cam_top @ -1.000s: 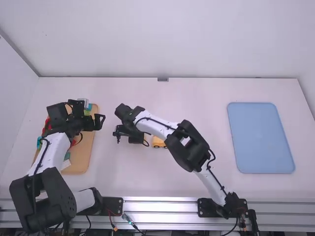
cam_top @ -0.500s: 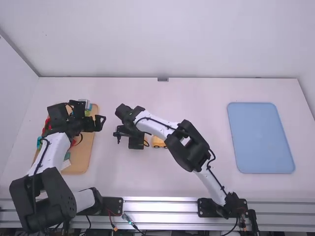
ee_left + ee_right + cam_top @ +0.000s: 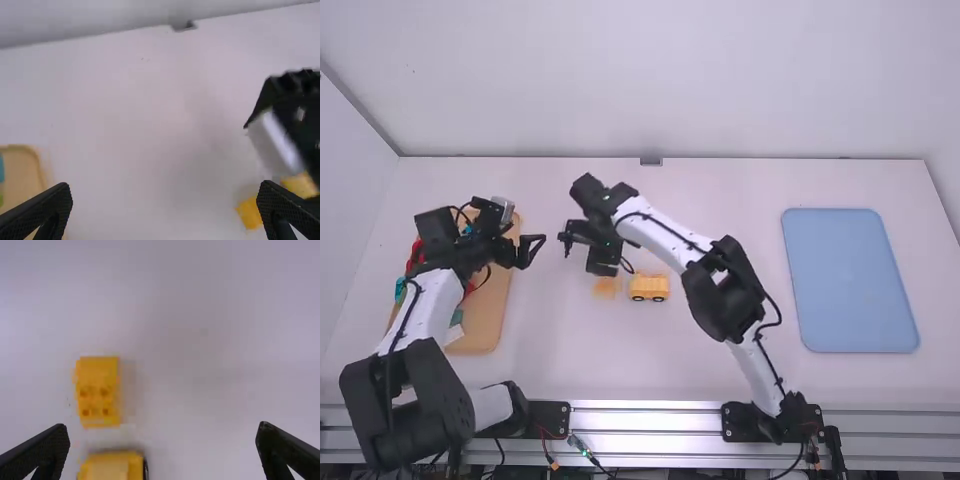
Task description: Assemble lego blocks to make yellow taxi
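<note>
My left gripper (image 3: 520, 234) is over the tray's right edge, and in the left wrist view my left gripper (image 3: 162, 212) is open around nothing. Left of the table's middle, my right gripper (image 3: 584, 252) hangs just beyond a small yellow block piece (image 3: 607, 287). The wheeled yellow car body (image 3: 648, 287) stands right of that piece, apart from it. From the right wrist, my right gripper (image 3: 162, 452) is open with empty fingers; the yellow piece (image 3: 100, 392) shows studs, and part of the car body (image 3: 112, 469) is visible.
A tan tray (image 3: 492, 315) with red, green, teal and other blocks lies at the left, partly under the left arm. A blue tray (image 3: 850, 280) lies at the right. The right arm crosses the table near the yellow parts.
My right gripper has moved farther from the camera and slightly right, uncovering the small yellow piece and the whole car body. The left gripper has shifted slightly and its fingers are still spread wide.
</note>
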